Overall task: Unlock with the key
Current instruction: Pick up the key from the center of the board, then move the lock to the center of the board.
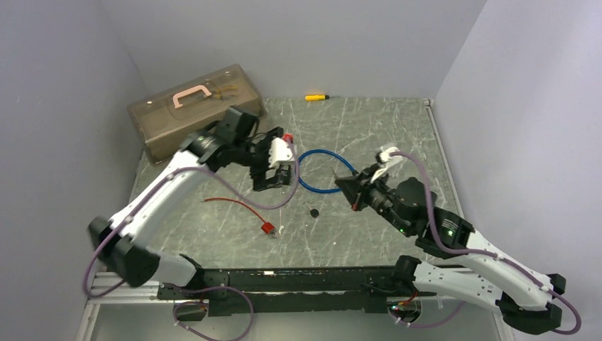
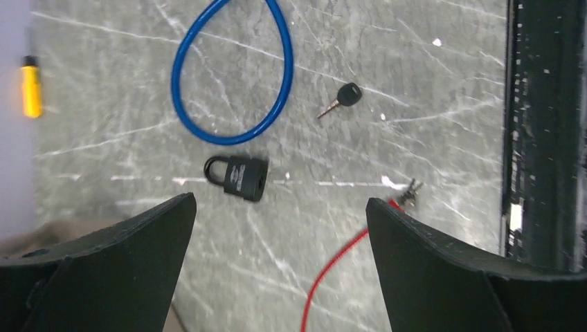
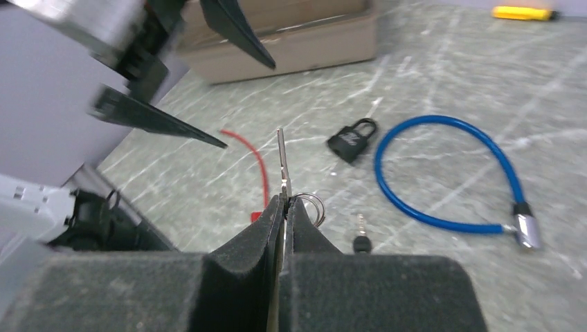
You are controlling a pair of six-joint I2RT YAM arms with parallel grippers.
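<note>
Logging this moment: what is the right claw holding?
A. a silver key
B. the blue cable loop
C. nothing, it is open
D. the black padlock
A: in the right wrist view the right claw is shut on a silver key, its blade sticking out past the fingertips, while the black padlock lies free on the table.

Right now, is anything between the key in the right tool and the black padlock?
Nothing visible on the table between the key and the padlock. The open left tool hangs over the padlock and could crowd the approach.
</note>
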